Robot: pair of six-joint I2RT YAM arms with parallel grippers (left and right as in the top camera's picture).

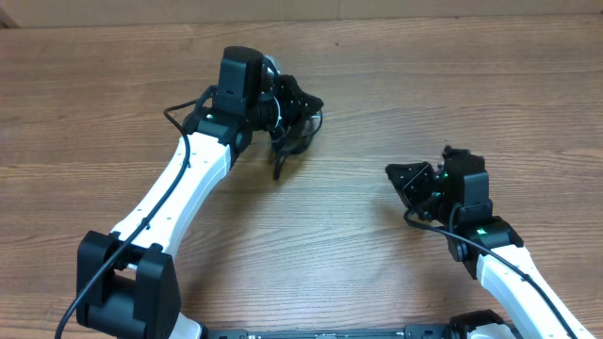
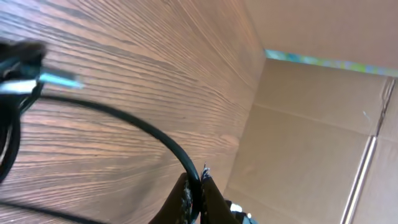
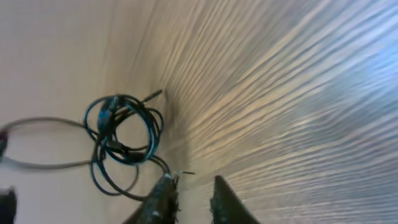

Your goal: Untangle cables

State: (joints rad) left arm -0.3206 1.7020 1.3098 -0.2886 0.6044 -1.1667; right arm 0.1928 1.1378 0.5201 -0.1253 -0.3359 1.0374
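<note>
The job looks barely begun: the cables (image 3: 111,121) hang as one loose knotted coil from the left gripper, above the surface (image 1: 358,264), none of them pulled free yet. The left gripper (image 2: 196,190) is right at that coil. Its jaws are pressed together on a single cord (image 2: 124,121), which arcs away from them towards a small plug (image 2: 59,79).

The right gripper (image 3: 191,180) stands well apart to the near right. Its jaws are only narrowly parted with nothing between them, though one strand trails close to a fingertip.

I judge the next move is for the right arm to reach left and far to the coil, spread its jaws enough to take a different strand, then draw it away from the pinned cord without tightening the knot.
</note>
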